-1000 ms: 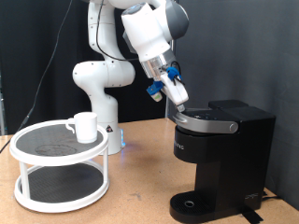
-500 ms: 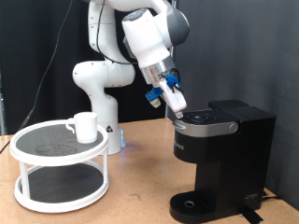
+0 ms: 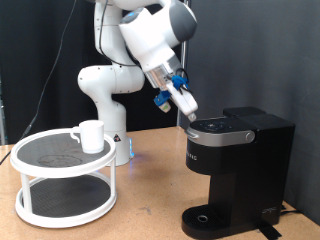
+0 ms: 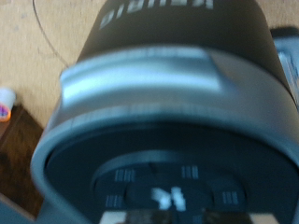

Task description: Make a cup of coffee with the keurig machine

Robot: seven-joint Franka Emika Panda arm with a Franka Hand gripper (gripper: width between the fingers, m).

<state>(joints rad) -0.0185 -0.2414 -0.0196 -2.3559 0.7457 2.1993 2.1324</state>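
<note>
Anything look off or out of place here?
Nothing stands out. The cup stands upright on the tiered rack, the keurig machine sits square with its lid down, and the gripper hovers at the lid's front edge. No spills show.

place: probably a lab | cues: black backdrop curtain (image 3: 270,50), pedestal-mounted robot arm (image 3: 105,85)

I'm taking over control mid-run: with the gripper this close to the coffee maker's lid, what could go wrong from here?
The gripper hangs just over the keurig machine lid edge; a small drop could knock it or press a top button unintentionally. The cup sits on the white rack, not under the spout, so brewing now would likely spill.
</note>
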